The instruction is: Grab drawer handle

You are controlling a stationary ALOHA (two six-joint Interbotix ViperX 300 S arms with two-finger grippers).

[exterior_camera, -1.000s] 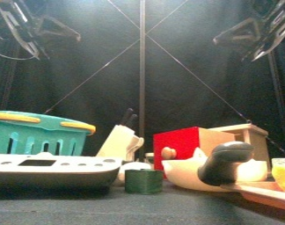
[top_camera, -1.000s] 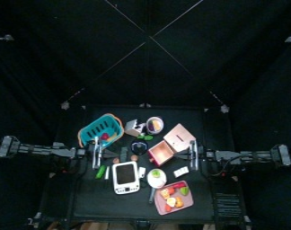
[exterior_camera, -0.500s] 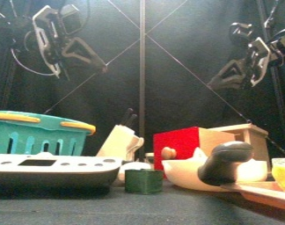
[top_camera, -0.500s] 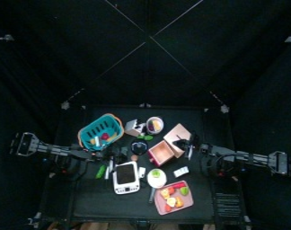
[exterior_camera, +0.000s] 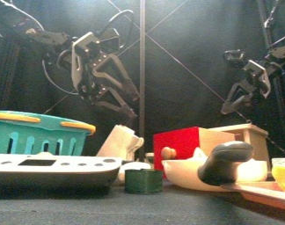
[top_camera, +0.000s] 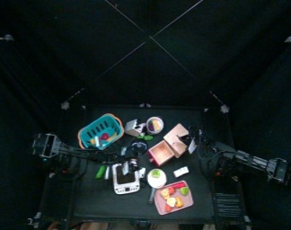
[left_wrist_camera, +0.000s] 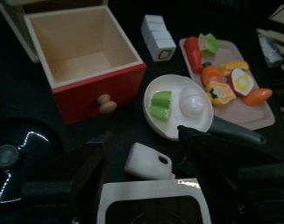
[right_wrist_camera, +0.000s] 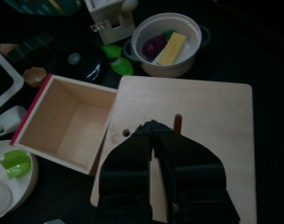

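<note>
Left pincer (left_wrist_camera: 142, 149) hangs open left of the red-fronted wooden open-topped drawer (left_wrist_camera: 83, 54) with its small knob (left_wrist_camera: 107, 105), mid-worktop; right pincer (right_wrist_camera: 162, 140) is shut; crowding white pan (left_wrist_camera: 186, 101) risks a snag.

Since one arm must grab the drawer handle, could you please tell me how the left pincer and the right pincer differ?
The left pincer has its jaws wide apart; the right pincer has them pressed together. The left pincer looks onto a red-fronted box with a knob, the right pincer onto a pale wooden panel. Both are black, raised off the table and holding nothing.
</note>
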